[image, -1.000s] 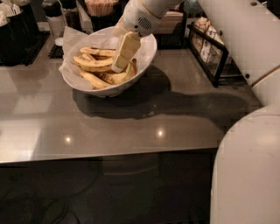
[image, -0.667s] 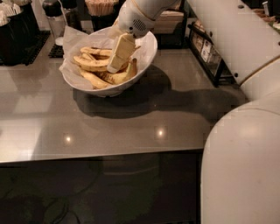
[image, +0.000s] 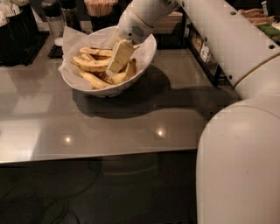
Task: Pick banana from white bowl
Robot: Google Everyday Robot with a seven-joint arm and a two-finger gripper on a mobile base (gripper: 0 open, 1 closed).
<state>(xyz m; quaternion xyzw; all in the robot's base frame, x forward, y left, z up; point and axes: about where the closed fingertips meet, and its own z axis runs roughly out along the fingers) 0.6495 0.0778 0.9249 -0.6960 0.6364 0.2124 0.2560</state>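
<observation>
Gripper [image: 113,69] is down inside the white bowl [image: 148,49], pale cream, tip lowered among the fruit. It is open; whether it has hold of anything, I cannot tell from this angle.

Just left of the tip lies the banana [image: 89,64], long, curved, yellow with brown freckles, its near end touching or almost touching the gripper (contact not clear). It rests on the heap inside the bowl.

Crowding it are other bananas: one behind it toward the far rim [image: 97,52], one in front along the near wall [image: 94,81], and a shorter one [image: 126,72] under and right of the gripper. Crinkled white paper [image: 72,37] lines the bowl and rises past the rim to the gripper's far left.

The bowl sits on a grey countertop [image: 131,124] that stretches toward the camera. Beyond the gripper, at the back: a cup of pale sticks [image: 100,7], a clear shaker [image: 54,20] and dark containers [image: 17,26] far left. Off to the right stands a black wire rack [image: 204,49].

The arm [image: 218,30] comes in from the upper right, wrist housing [image: 136,19] directly above the gripper, angled down and leftward into the bowl. The robot's white body [image: 240,170] fills the near right.
</observation>
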